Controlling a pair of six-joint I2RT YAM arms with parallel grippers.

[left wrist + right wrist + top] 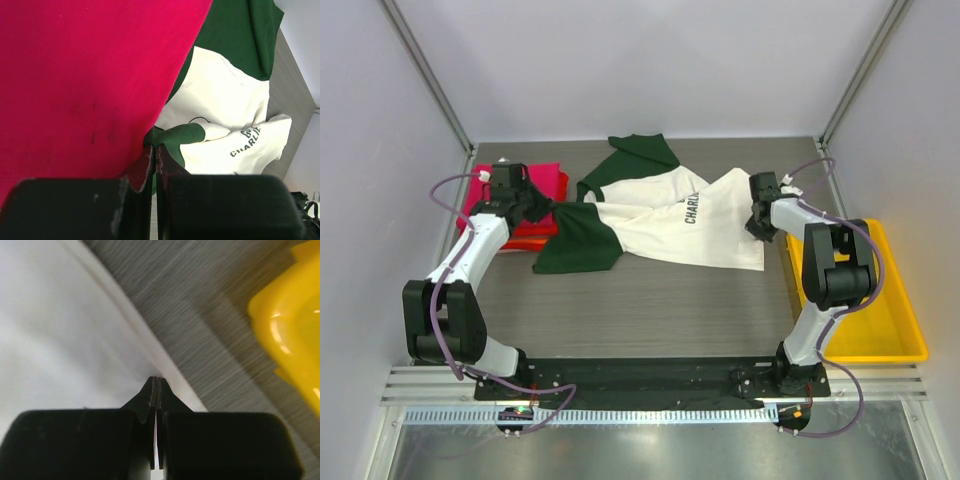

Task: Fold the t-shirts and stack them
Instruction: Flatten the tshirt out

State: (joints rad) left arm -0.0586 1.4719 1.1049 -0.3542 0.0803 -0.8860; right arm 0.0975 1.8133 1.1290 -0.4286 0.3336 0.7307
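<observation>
A cream-white t-shirt (pixel 665 225) with dark green sleeves and dark lettering lies crumpled across the back middle of the table; it also shows in the left wrist view (pixel 220 95). My left gripper (pixel 550 212) hovers over a folded magenta-pink shirt (pixel 552 180) and is shut on the tip of a green sleeve (pixel 180 135). The pink shirt fills the left half of the left wrist view (pixel 85 75), and a red shirt (pixel 525 238) lies under it. My right gripper (pixel 758 230) is shut and empty, close over the white shirt's right hem (pixel 75 340).
A yellow plastic tray (pixel 905 310) stands along the table's right side, close to my right arm; its corner shows in the right wrist view (pixel 290 325). Grey wood-grain table (pixel 660 310) stretches in front of the shirt. White walls enclose the back and sides.
</observation>
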